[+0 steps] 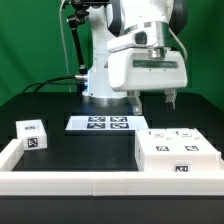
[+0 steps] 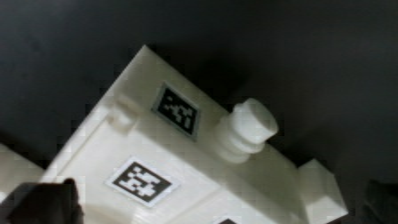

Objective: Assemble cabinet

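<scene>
The cabinet, a large white box with black-and-white tags on its top and front, lies at the front of the exterior view's right. My gripper hangs above it with its two dark fingers spread apart and nothing between them. In the wrist view the cabinet fills the lower middle of the frame, showing two tags and a round white knob on its side face. My gripper is open over it, and a dark fingertip shows at the frame's edge, clear of the white surface.
A small white tagged cube sits at the exterior view's left. The marker board lies in front of the arm's base. A white rail runs along the front and left edge of the black table.
</scene>
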Action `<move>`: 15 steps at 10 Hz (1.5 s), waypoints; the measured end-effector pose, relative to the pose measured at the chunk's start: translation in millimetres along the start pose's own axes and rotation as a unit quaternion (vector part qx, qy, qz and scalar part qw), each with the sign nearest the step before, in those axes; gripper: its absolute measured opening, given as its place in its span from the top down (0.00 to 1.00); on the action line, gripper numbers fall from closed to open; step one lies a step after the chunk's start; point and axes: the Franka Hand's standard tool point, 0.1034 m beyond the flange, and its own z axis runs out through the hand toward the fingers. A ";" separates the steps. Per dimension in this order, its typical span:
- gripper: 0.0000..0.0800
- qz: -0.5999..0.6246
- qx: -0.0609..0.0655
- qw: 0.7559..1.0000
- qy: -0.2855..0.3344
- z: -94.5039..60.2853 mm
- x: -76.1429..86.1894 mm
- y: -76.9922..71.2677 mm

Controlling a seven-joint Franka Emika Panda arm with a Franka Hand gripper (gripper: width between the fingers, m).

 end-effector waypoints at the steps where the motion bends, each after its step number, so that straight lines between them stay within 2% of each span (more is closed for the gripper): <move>1: 0.00 0.015 0.000 1.000 0.000 0.1 -0.1 0.0; 4: 0.00 0.100 0.001 0.995 -0.001 0.5 -0.5 0.3; 6: 0.00 0.201 0.002 0.980 -0.007 4.9 0.9 -7.8; 8: 0.00 0.279 0.001 0.960 -0.012 13.9 -5.9 -3.4; 12: 0.00 0.277 0.007 0.961 -0.010 41.4 -8.4 -31.0; 14: 0.00 0.273 0.006 0.962 -0.008 55.2 -16.1 -34.0; 15: 0.00 0.272 0.006 0.962 -0.006 53.4 -14.0 -33.5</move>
